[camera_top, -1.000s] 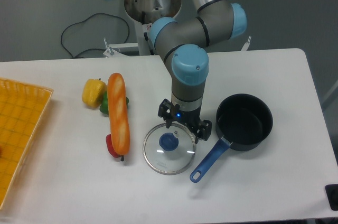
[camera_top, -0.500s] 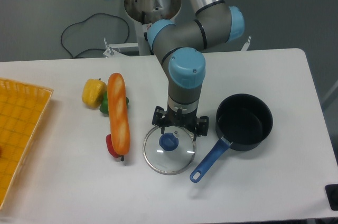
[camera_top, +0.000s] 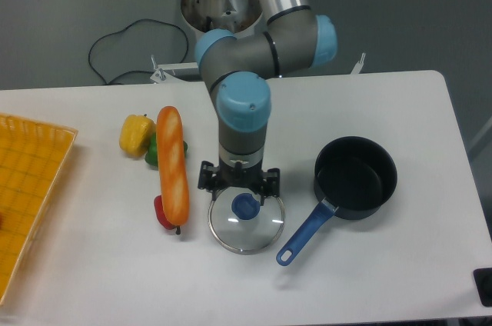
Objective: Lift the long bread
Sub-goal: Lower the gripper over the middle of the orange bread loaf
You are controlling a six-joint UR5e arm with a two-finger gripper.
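Note:
The long bread (camera_top: 173, 164) is an orange-golden baguette lying lengthwise on the white table, left of centre, resting across the peppers. My gripper (camera_top: 237, 184) hangs a short way to its right, above the far edge of a glass lid (camera_top: 246, 224). Its fingers point down and nothing shows between them, and they stand wide apart. The bread lies free, not touched by the gripper.
A yellow pepper (camera_top: 136, 134), a green one (camera_top: 154, 151) and a red one (camera_top: 164, 214) sit beside and under the bread. A dark pot (camera_top: 355, 177) with a blue handle (camera_top: 301, 237) stands to the right. A yellow basket (camera_top: 31, 187) occupies the left edge.
The arm has swung left, carrying the gripper from the lid's right side toward the bread, and the wrist has rotated. The bread, lid and pot have not moved.

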